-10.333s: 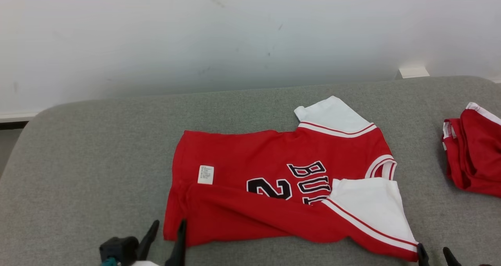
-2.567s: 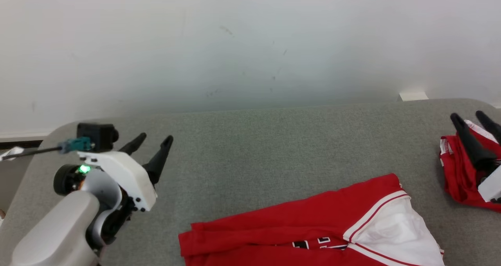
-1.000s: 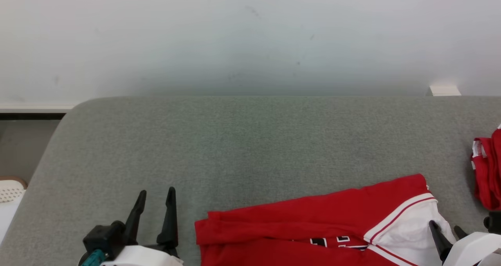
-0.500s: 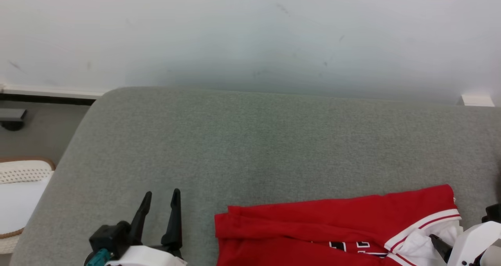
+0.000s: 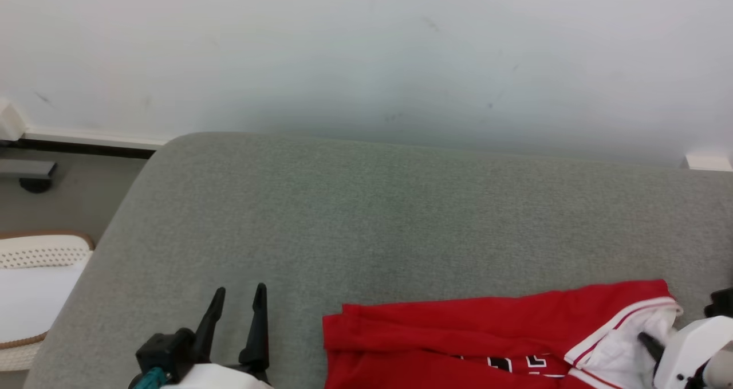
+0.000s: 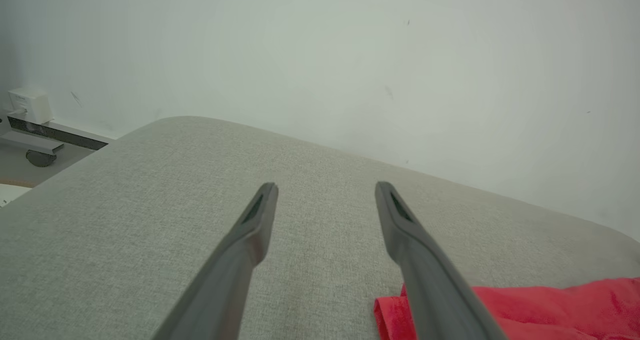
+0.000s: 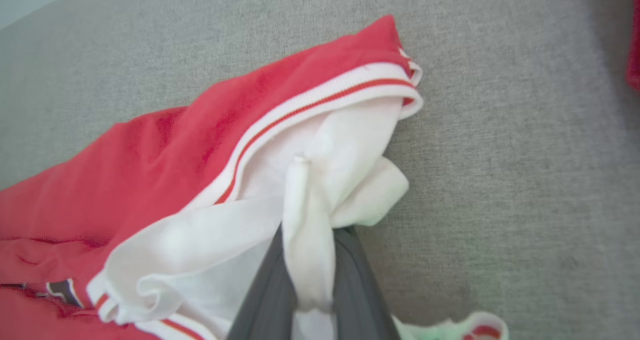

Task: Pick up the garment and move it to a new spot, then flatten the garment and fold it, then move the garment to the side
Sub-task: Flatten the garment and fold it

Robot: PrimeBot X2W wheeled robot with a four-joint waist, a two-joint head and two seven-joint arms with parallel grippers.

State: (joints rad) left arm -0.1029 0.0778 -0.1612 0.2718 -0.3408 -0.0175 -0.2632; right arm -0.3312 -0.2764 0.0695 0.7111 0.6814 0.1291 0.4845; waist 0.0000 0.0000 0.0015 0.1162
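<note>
1. Head view: we are looking down on a grey padded surface (image 5: 366,217), where the red garment (image 5: 458,343) is lying folded lengthwise at five o'clock in the frame, partly cut off by the lower edge. Our left gripper (image 5: 241,289) is hovering at seven o'clock, just beside the garment's hem end and apart from it, jaws spread. Our right gripper (image 5: 646,340) is reaching in at four o'clock, its one visible dark finger lying against the bunched white sleeve (image 5: 615,352).
2. Left wrist view: we are sighting along two spread fingers with bare grey fabric between them. A red corner of the garment is showing at five o'clock, beside the right-hand finger; whether the two are touching, we cannot tell.
3. Right wrist view: our jaws are pressing together on a pinched-up ridge of the white sleeve, which is running from six o'clock toward the centre. The red body with its striped trim is trailing off toward nine o'clock.
4. Handling, as we are judging it: the garment is looking light, thin and limp, so it will likely drape and drag rather than keep its fold. A single pinch at the sleeve is risking the layers sliding apart. Taking the hem corner with the free gripper would be sharing the load for the move aside.
</note>
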